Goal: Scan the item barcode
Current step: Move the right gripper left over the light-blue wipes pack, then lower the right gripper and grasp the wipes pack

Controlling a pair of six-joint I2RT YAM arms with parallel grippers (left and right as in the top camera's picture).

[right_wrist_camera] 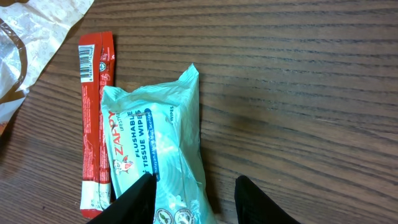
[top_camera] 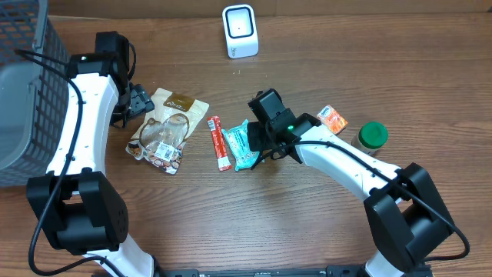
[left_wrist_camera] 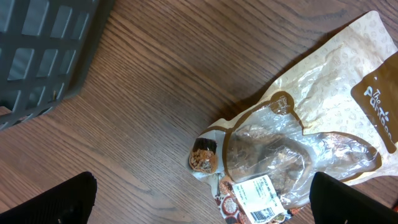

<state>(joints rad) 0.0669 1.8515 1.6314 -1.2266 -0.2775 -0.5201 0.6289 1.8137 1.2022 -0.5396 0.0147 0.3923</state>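
Note:
A teal pack of flushable tissue wipes (top_camera: pixel 244 146) (right_wrist_camera: pixel 155 149) lies flat on the wooden table. My right gripper (top_camera: pixel 258 145) (right_wrist_camera: pixel 194 186) hangs low over its near end, jaws open. One finger sits over the pack; the other is over bare wood, with a gap to the pack's edge. A clear-and-tan snack bag (top_camera: pixel 165 127) (left_wrist_camera: pixel 298 137) lies under my left gripper (top_camera: pixel 138 101) (left_wrist_camera: pixel 202 211), which is wide open and holds nothing. The bag's white label with a barcode (left_wrist_camera: pixel 264 211) faces up. The white scanner (top_camera: pixel 240 31) stands at the back.
A red stick pack (top_camera: pixel 219 143) (right_wrist_camera: pixel 94 112) lies right beside the wipes. An orange packet (top_camera: pixel 333 119) and a green-lidded jar (top_camera: pixel 373 136) sit to the right. A grey plastic basket (top_camera: pixel 23 92) (left_wrist_camera: pixel 37 50) fills the left edge.

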